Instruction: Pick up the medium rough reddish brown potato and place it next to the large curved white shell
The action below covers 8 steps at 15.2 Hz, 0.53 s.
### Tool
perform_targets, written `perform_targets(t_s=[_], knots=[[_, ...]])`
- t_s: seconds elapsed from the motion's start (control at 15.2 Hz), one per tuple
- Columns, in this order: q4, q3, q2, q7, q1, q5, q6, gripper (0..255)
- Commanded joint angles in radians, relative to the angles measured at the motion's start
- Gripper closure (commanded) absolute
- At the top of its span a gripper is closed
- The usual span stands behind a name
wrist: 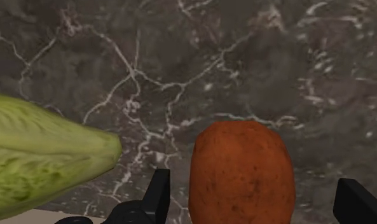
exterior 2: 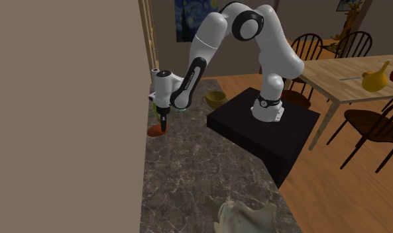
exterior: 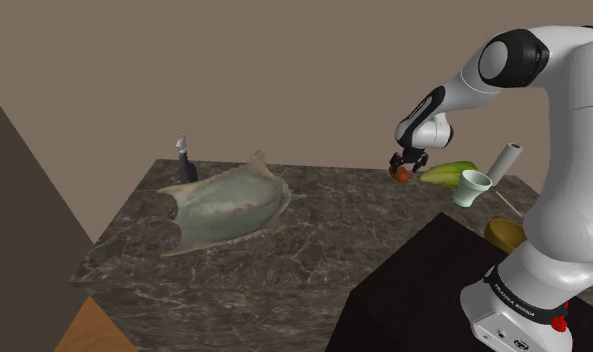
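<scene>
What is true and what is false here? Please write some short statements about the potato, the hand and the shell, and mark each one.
1. The potato lies between the two sides of the hand. True.
2. The hand is shut on the potato. False: its fingers stand apart, with a gap on each side of the potato.
3. The potato is already next to the shell. False: it is far from the shell, at the other end of the counter.
4. A green leafy vegetable lies close to the potato. True.
5. The counter is plain white. False: it is dark with pale veins.
</scene>
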Motion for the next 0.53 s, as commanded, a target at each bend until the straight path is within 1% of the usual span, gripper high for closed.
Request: perform_targets(t_s=[0.0,0.13,0.46], knots=[[0.016,0.008,0.028,-0.004,-0.009,0.005,0.013,0],[0.027,0.014,0.049,-0.007,-0.015,0.009,0.023,0],[0.027,0.014,0.049,-0.007,-0.015,0.009,0.023,0]])
